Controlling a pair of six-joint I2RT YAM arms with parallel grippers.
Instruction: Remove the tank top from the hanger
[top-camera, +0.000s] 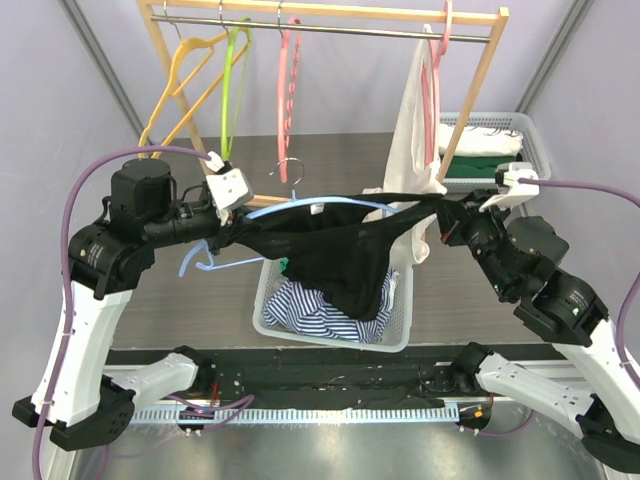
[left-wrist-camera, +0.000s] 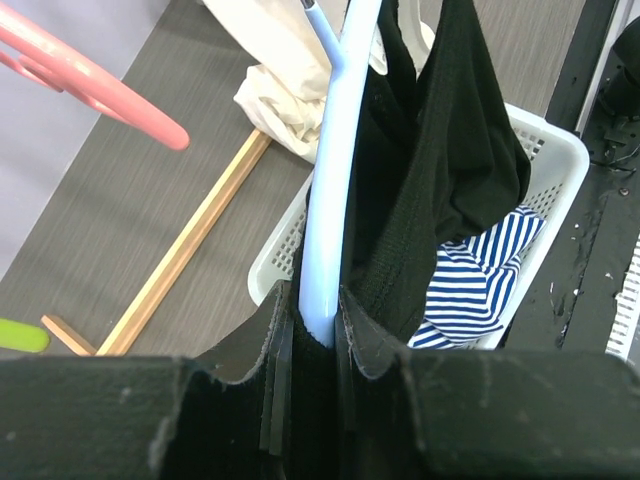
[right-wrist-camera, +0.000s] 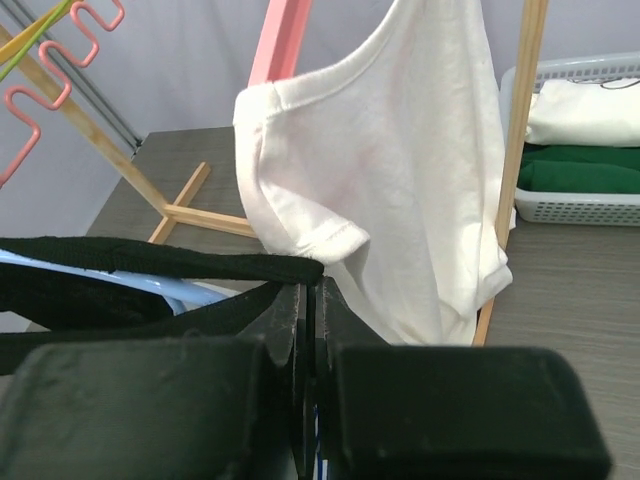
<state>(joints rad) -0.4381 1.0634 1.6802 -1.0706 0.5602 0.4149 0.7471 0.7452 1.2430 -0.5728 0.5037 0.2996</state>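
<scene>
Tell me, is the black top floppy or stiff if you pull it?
Probably floppy: the top sags in the middle. Likely light: a thin strap carries it. It may catch on the hanger threaded through it.

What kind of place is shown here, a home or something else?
Probably a robot test cell arranged like a laundry corner, not a home: a wooden clothes rack with coloured hangers, a white basket of clothes, and two robot arms bolted to a table.
</scene>
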